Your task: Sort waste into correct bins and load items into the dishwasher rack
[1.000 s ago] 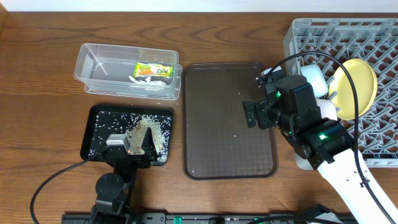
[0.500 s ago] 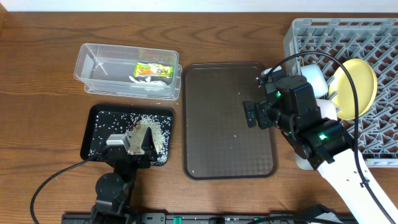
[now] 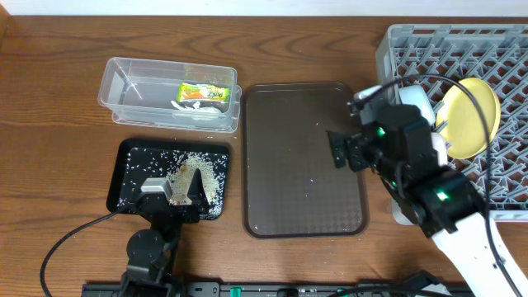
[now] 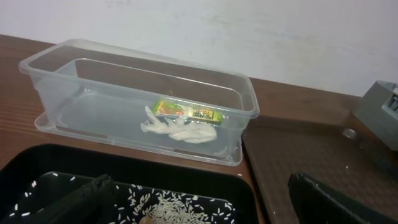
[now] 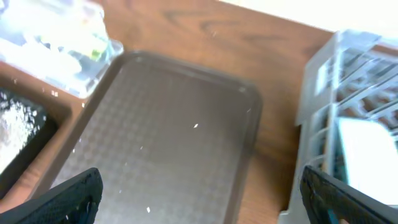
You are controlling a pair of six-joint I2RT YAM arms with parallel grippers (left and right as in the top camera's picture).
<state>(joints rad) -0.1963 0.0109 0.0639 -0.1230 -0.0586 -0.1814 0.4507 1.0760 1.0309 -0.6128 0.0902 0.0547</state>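
The green-and-orange wrapper (image 3: 204,93) lies in the clear tub (image 3: 165,64), and shows in the left wrist view (image 4: 186,112) beside a white crumpled scrap. Rice crumbs (image 3: 194,173) lie in the black tray (image 3: 113,186). My left gripper (image 3: 175,194) is open and empty, high over the rice (image 4: 180,208). The yellow plate (image 3: 474,111) and white bowl (image 3: 415,103) stand in the grey rack (image 3: 495,49). My right gripper (image 3: 346,150) is open and empty over the right edge of the brown tray (image 3: 289,165); its wrist view (image 5: 199,199) shows the tray below. The blue bowl and chopsticks are hidden.
The brown tray (image 5: 161,124) carries a few stray rice grains. The rack's wall (image 5: 323,93) stands close to the right of my right gripper, the white bowl (image 5: 367,146) behind it. The tub (image 4: 143,68) is just beyond the black tray (image 4: 124,168).
My right arm has shifted a little to the right, toward the rack, still open. The left arm has not moved.
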